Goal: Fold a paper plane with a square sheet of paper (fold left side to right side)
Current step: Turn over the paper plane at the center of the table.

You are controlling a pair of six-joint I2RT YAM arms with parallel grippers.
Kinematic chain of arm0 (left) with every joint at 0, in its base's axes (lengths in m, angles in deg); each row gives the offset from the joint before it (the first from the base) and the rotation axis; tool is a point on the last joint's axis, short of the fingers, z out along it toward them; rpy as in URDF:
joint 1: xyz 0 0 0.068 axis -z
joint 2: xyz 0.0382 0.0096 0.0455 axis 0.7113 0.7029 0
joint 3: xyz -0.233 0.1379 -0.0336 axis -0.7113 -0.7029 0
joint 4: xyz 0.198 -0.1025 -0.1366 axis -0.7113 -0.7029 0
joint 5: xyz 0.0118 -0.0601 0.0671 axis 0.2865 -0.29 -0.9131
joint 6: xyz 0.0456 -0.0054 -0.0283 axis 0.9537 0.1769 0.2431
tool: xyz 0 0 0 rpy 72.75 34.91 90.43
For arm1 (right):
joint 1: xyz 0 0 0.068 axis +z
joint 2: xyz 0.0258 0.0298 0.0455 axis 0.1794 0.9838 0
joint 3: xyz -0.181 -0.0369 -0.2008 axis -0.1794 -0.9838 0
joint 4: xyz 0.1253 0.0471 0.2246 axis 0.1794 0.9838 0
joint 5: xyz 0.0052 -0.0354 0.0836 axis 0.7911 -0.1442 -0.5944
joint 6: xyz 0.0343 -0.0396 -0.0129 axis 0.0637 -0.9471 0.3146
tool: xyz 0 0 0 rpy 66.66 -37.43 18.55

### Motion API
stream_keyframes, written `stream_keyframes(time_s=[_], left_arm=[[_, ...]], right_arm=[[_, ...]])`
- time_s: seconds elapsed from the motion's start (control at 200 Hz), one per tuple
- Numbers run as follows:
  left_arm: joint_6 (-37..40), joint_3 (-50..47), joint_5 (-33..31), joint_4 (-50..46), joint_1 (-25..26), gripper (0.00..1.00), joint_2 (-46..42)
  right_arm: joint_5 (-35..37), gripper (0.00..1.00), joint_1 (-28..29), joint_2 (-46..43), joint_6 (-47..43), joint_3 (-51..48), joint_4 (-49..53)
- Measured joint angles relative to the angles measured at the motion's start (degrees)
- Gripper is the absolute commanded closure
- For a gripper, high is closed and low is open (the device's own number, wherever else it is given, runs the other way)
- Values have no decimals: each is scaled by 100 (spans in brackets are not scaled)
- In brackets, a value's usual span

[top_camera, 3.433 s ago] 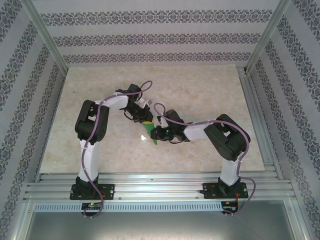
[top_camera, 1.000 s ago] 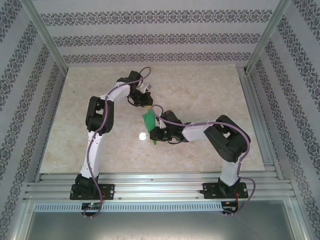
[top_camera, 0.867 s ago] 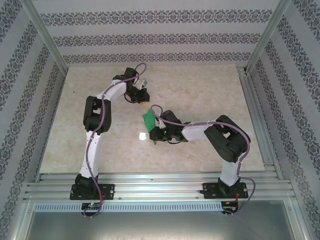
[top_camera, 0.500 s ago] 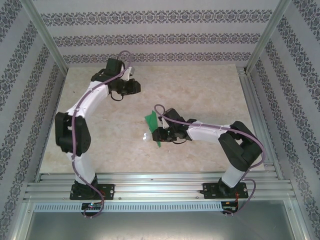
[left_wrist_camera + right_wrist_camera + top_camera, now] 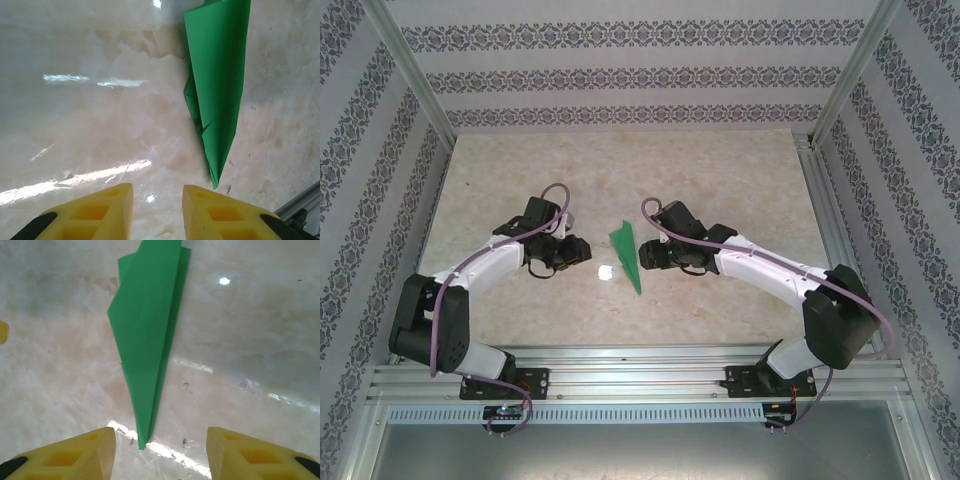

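Observation:
The paper plane [image 5: 626,254] is a slim bright green dart lying flat on the marble table, its point toward the near edge. My left gripper [image 5: 584,252] sits just left of it, open, with bare table between its yellow fingers [image 5: 102,210]. In the left wrist view the plane [image 5: 220,85] lies ahead and to the right of the left gripper [image 5: 157,192]. My right gripper [image 5: 642,256] is close on the plane's right side, half open. In the right wrist view the plane [image 5: 147,335] stretches ahead of the right gripper [image 5: 161,432], its tip reaching between the fingers [image 5: 240,452] without touching them.
A small white shiny spot [image 5: 604,272] lies on the table between the left gripper and the plane's tip. Aluminium rails [image 5: 640,375] run along the near edge and a frame post [image 5: 825,200] along the right. Patterned walls enclose the table.
The right gripper has opened, let go of the plane and drawn back to the right. The left arm has swung to the far side and back toward the plane, its jaws opening.

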Motion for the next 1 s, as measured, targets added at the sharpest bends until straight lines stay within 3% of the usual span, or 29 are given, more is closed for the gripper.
stream_keyframes(time_s=[0.32, 0.654, 0.999], left_arm=[[-564, 643, -61, 962, 380, 68, 1685], [-844, 1156, 168, 1727, 382, 68, 2444], [-1034, 1370, 275, 1860, 409, 97, 2658]], right_arm=[[424, 47, 83, -15, -11, -188, 85], [476, 47, 83, -468, 28, -697, 81], [485, 47, 94, -614, 44, -901, -7]])
